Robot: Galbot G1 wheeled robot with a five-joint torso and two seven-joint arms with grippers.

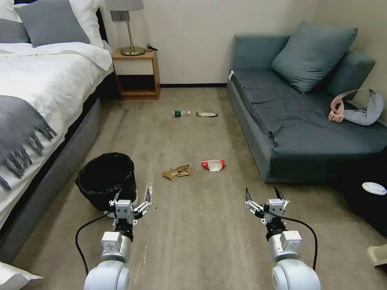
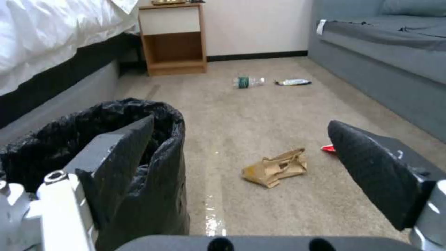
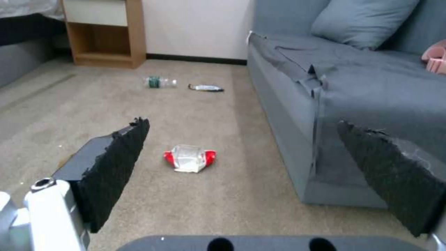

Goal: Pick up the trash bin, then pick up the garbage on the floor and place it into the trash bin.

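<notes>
My left gripper (image 1: 131,203) is spread wide, right at the trash bin (image 1: 105,179); in the left wrist view 1 finger (image 2: 118,153) sits over the bin's rim (image 2: 139,108) and the other finger (image 2: 371,170) is outside it, nothing pinched. Bin stands upright on the carpet (image 1: 201,241) beside the bed (image 1: 40,88), black liner crinkled. My right gripper (image 1: 263,199) hangs spread too, holding nothing, low over the carpet near the sofa (image 1: 306,121). 4 garbage pieces lie on the floor: crumpled brown paper bag (image 1: 176,172) just to the right of the bin, red-and-white wrapper (image 1: 213,165) near it, and farther off by the nightstand (image 1: 136,74) the clear bottle (image 1: 181,113) with the flat snack wrapper (image 1: 207,114) just beside it.
</notes>
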